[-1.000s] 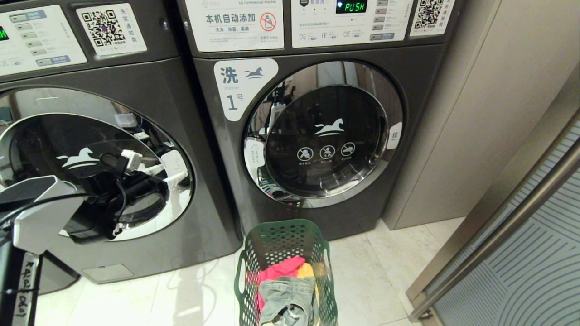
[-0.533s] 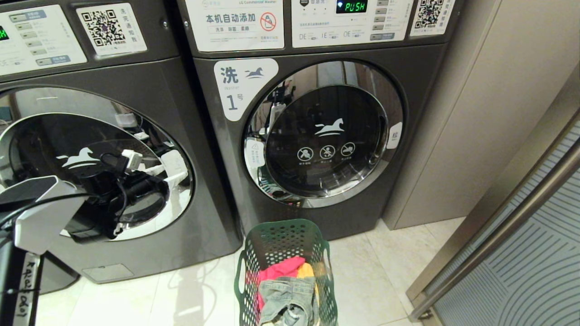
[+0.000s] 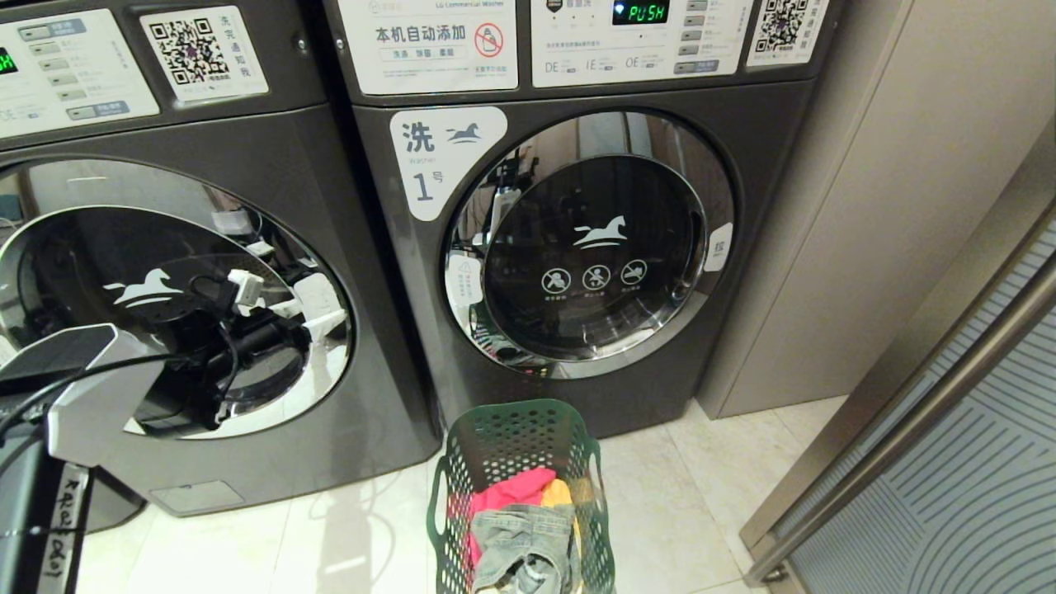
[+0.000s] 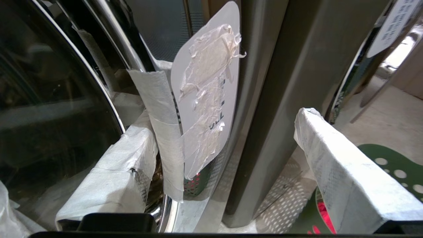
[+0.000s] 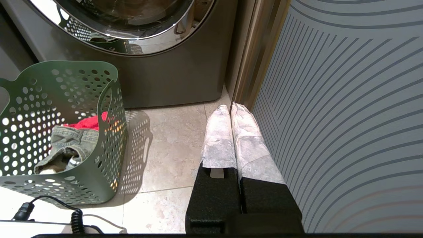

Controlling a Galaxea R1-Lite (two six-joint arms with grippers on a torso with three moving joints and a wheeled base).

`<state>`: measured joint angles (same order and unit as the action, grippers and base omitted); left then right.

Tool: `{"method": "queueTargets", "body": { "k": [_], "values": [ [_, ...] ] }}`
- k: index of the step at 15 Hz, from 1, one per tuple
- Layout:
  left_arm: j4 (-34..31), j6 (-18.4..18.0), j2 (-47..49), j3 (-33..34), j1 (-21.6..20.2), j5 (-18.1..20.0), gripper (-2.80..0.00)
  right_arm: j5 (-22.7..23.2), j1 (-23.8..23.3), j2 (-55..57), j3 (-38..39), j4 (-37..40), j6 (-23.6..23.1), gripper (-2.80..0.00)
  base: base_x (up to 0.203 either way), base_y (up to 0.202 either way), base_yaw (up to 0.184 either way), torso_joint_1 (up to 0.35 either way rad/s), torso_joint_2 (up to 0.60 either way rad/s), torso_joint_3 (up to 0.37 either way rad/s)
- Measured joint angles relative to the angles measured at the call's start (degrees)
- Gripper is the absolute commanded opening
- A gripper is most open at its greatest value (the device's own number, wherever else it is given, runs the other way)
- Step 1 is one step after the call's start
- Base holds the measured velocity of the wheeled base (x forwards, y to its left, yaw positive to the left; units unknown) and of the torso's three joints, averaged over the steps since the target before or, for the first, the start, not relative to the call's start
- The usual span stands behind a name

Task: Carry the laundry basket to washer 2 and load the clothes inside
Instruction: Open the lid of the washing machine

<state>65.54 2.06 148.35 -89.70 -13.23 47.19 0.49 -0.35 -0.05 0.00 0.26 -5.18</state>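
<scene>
The dark green laundry basket [image 3: 520, 437] stands on the floor before the washer labelled 1 [image 3: 429, 165]. The clothes [image 3: 520, 528], red, yellow and denim, lie in it. The washer to the left [image 3: 272, 157] has its door shut and its numeral is out of view. My left gripper [image 3: 285, 305] is open at that door's right edge. In the left wrist view the left gripper [image 4: 223, 120] straddles a taped white pull tab [image 4: 205, 96], one finger on the glass side. My right gripper [image 5: 231, 107] hangs shut and empty well above the floor, right of the basket [image 5: 66, 96].
A striped glass sliding door [image 3: 973, 462] with a metal frame closes off the right side. A beige panel [image 3: 866, 206] stands beside washer 1. A black cable [image 5: 49, 208] lies on the floor tiles near the basket.
My left arm has crept slightly right, toward the left washer's door edge. The basket, the clothes and the right arm have not moved.
</scene>
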Motion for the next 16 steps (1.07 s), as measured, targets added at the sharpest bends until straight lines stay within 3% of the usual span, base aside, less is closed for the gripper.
{"method": "queueTargets", "body": {
  "k": [7, 14, 16],
  "values": [
    [0.2, 5.8, 3.7, -6.5, -0.5, 8.1, 0.0, 0.0, 0.0, 0.0, 0.0, 0.0, 0.0, -2.8, 0.0, 0.0, 0.0, 0.0, 0.0, 0.0],
    [1.0, 6.0, 4.6, -6.7, -0.9, 11.3, 0.0, 0.0, 0.0, 0.0, 0.0, 0.0, 0.0, -2.8, 0.0, 0.0, 0.0, 0.0, 0.0, 0.0],
    [2.4, 6.0, 4.5, -6.1, -1.1, 14.0, 0.0, 0.0, 0.0, 0.0, 0.0, 0.0, 0.0, -2.8, 0.0, 0.0, 0.0, 0.0, 0.0, 0.0]
  ]
}}
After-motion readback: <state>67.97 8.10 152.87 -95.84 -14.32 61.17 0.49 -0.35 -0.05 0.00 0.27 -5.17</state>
